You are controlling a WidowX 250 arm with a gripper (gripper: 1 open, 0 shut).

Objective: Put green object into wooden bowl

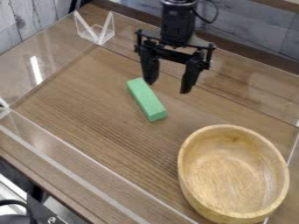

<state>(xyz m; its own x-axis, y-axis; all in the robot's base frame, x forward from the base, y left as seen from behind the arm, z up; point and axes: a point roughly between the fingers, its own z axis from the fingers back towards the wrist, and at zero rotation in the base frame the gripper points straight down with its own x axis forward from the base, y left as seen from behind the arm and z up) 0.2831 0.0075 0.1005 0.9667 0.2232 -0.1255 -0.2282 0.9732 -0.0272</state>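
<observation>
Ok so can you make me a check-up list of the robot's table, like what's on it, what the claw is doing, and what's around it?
Surface: brown wood-grain table inside low clear plastic walls.
Job's things: green object lies flat on the table, left of and behind the wooden bowl; the two are apart. The bowl sits at the front right with nothing in it.
Clutter: a small clear plastic stand at the back left corner.
Grippers: gripper points down with jaws open, holding nothing, hanging just behind and to the right of the green object.
Cables: a dark cable by the arm's top.
Surroundings: pale wood plank wall behind; dark gear at the bottom left, too cut off to name.
</observation>
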